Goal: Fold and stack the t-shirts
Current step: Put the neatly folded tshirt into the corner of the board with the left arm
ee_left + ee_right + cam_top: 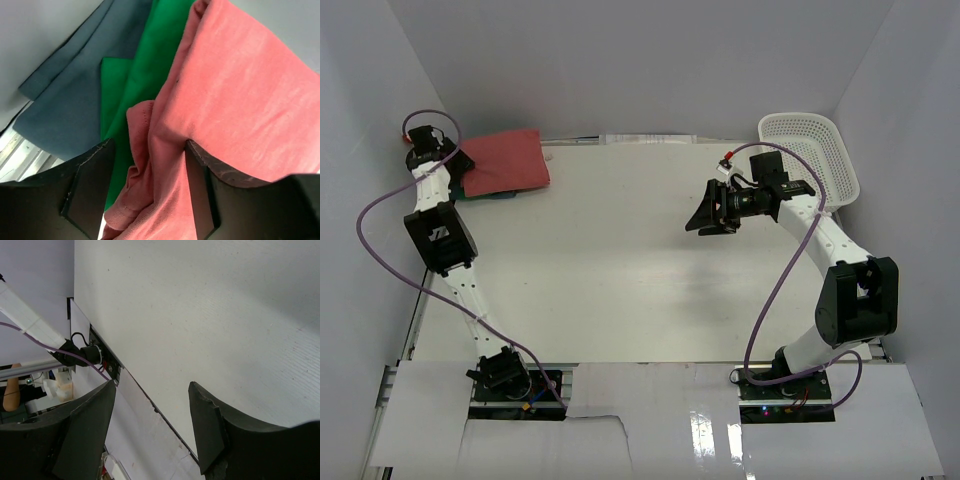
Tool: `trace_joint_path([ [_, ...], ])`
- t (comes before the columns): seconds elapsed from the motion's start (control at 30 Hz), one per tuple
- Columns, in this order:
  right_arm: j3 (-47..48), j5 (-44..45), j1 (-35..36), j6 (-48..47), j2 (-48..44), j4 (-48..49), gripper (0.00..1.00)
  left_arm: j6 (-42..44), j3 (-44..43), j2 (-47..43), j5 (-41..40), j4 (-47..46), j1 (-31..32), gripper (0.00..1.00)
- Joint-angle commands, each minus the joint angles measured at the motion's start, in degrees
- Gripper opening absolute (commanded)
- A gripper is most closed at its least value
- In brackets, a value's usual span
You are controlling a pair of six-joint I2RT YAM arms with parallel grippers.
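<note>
The three t-shirts lie folded in one stack at the table's far left corner. The brick-red t-shirt (508, 160) (240, 100) is on top, the green t-shirt (145, 65) under it and the blue-grey t-shirt (75, 100) at the bottom. A thin green and dark edge (488, 196) shows below the red one from above. My left gripper (458, 162) (150, 150) is at the stack's left edge, jaws apart, with a loose red fold lying between them against the right finger (197, 175). My right gripper (706, 222) (152, 390) hangs open and empty above the table's right half.
A white lattice basket (812, 150) stands at the far right corner behind the right arm. White walls close in both sides and the back. The table (620, 270) is white; both arm bases sit at its near edge.
</note>
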State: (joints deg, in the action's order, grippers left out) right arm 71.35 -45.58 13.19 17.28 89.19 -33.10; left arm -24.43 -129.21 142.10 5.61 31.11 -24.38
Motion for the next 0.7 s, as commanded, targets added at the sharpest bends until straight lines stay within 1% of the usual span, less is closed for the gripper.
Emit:
trace_joint_path([
  [0.0, -0.51, -1.17, -0.09, -1.11, -1.74, -0.3, 0.66, -1.15, -2.88, -1.39, -4.37, 2.11, -1.19, 0.69],
  [0.17, -0.86, -1.17, -0.09, -1.19, -1.74, -0.12, 0.66, -1.77, -5.7, -3.93, -6.83, 1.93, -1.19, 0.72],
  [0.3, -1.74, -1.17, -0.09, -1.19, -2.0, 0.23, 0.66, -1.59, -6.23, -6.83, -5.69, 1.41, -0.85, 0.74],
  [0.33, -1.92, -1.35, -0.09, -1.11, -2.0, 0.41, 0.66, -1.59, -5.45, -8.41, -5.69, 1.32, -0.67, 0.74],
  [0.37, -2.27, -1.44, -0.09, -0.93, -2.0, 0.84, 0.66, -1.42, -4.75, -9.29, -2.74, 1.06, -0.15, 0.74],
  [0.4, -2.36, -1.53, -0.09, -0.84, -2.0, 1.02, 0.66, -1.33, -3.95, -10.26, -2.18, 0.45, 0.12, 0.74],
  [0.5, -2.53, -1.79, -0.09, -1.02, -2.26, 1.11, 0.66, -0.45, -0.53, -14.3, -2.62, -0.08, 2.05, 0.74],
  [0.63, -2.71, -2.05, -0.09, -1.02, -2.7, 1.2, 0.66, 1.13, 6.06, -19.57, -2.53, -1.05, 4.69, 0.73],
  [0.67, -2.71, -2.14, -0.09, -1.11, -2.88, 1.29, 0.67, 0.96, 8.86, -21.06, -2.1, -1.05, 4.95, 0.73],
])
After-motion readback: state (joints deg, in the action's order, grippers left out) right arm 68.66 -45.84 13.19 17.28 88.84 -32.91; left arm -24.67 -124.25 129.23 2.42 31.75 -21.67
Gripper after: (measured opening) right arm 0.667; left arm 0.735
